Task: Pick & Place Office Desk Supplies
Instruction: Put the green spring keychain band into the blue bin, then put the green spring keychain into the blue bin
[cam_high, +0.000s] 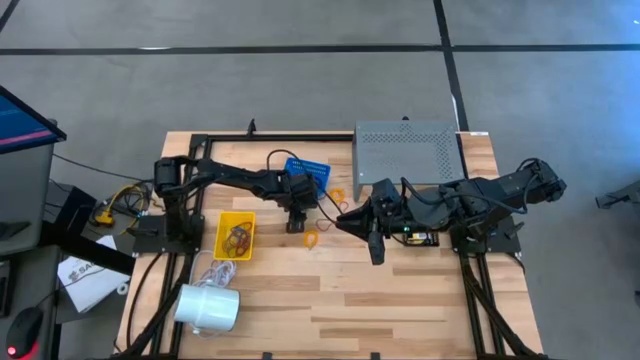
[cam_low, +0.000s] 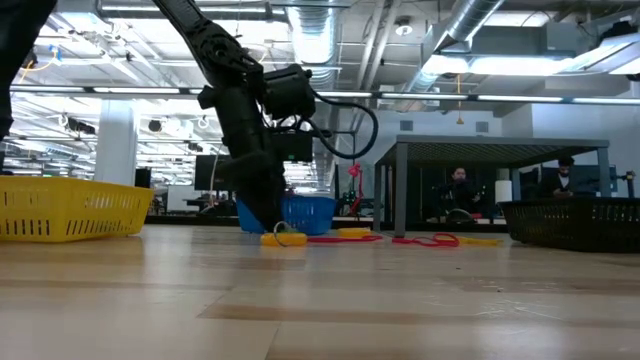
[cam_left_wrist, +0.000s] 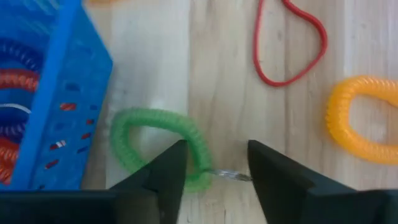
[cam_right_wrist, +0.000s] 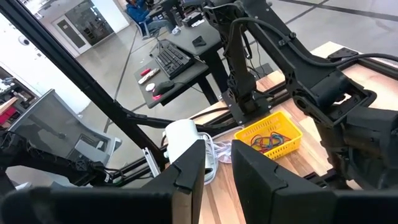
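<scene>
Green coiled band (cam_left_wrist: 160, 144): a ribbed plastic loop lying flat on the wooden desk (cam_left_wrist: 224, 93), just beside the blue basket (cam_left_wrist: 43, 93). The left claw (cam_left_wrist: 214, 167) straddles its edge, fingers apart, gripping nothing. Right claw (cam_right_wrist: 217, 165): raised, slightly parted, empty.
</scene>
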